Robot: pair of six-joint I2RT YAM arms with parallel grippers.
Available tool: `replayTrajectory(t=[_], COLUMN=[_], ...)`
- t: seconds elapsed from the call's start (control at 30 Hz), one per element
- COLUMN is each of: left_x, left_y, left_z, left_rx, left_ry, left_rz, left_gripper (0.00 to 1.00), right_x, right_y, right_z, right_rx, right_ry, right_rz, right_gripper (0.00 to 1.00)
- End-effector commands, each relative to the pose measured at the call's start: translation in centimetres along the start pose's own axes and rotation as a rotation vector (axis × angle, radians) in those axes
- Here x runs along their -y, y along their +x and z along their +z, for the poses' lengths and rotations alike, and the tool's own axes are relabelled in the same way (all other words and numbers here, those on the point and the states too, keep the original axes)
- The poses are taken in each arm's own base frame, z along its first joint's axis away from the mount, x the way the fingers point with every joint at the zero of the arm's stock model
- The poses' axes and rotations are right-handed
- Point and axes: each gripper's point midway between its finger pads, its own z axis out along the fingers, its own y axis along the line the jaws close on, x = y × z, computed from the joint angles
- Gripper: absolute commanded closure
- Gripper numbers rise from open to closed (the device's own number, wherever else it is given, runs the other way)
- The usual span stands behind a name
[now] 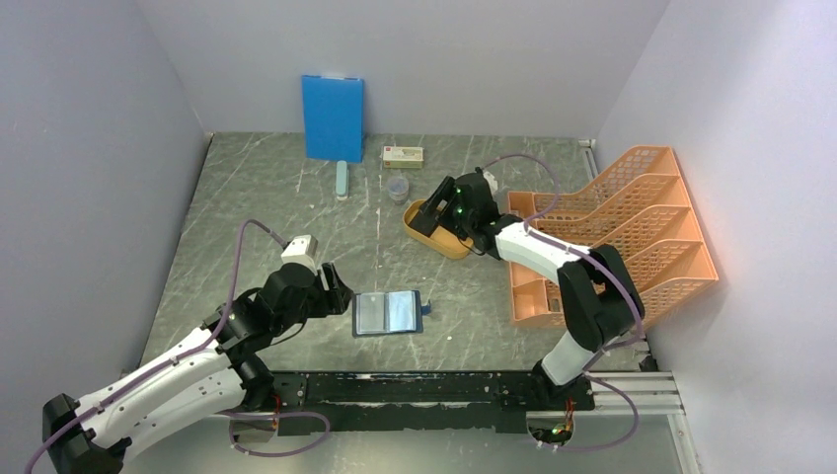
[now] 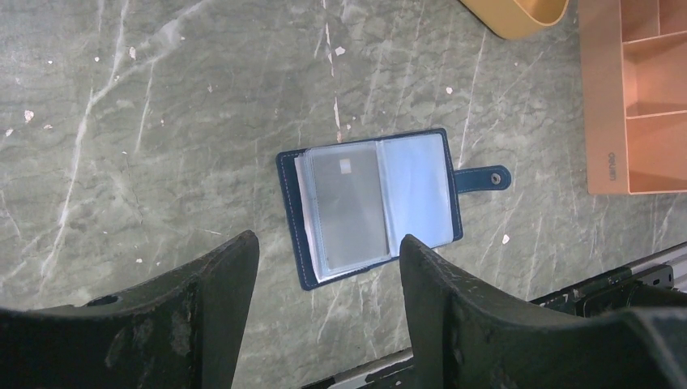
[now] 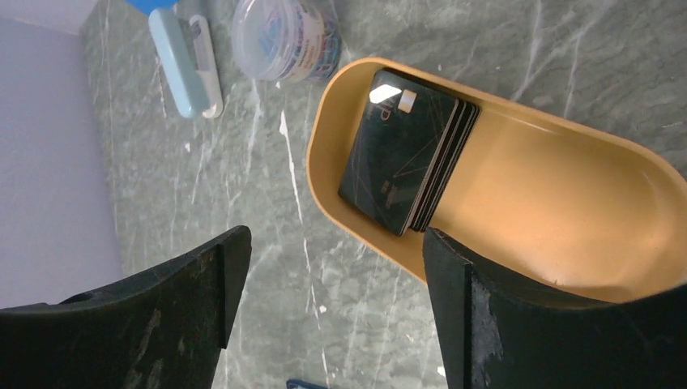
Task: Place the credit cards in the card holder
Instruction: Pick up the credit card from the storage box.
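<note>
Left end effector [image 2: 326, 240], right end effector [image 3: 334, 235] spread, empty; navy card holder [image 2: 373, 203] open flat.

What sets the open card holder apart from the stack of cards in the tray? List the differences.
The card holder lies open on the table; the stack of cards sits in the yellow-orange tray. The card holder is navy with clear sleeves and a clasp tab; the stack of cards is black. Both are dark, rectangular and lying flat.
</note>
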Motion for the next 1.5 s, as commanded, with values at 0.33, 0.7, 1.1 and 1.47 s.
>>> replayTrajectory(t=[0.33, 0.7, 1.1, 1.47], left_x=[-0.6, -0.9, -1.0, -1.1], left_y=[-0.2, 0.0, 0.1, 0.4], left_z=[0.1, 0.1, 0.2, 0.3], left_rx=[0.0, 0.001, 0.0, -0.007], left_ry=[-0.042, -0.058, -0.069, -0.074], left_rz=[0.014, 0.015, 0.015, 0.017], left_gripper=[0.33, 0.34, 0.35, 0.36], right_x=[1.7, 3.4, 4.7, 6.1], right_y=[-0.2, 1.8, 2.7, 2.9], right_z=[4.2, 6.2, 6.9, 5.7], right_rx=[0.074, 0.023, 0.003, 0.007], right_ry=[0.059, 0.094, 0.128, 0.136], right_rz=[0.115, 0.121, 0.099, 0.106], right_gripper=[0.28, 0.35, 0.58, 0.72])
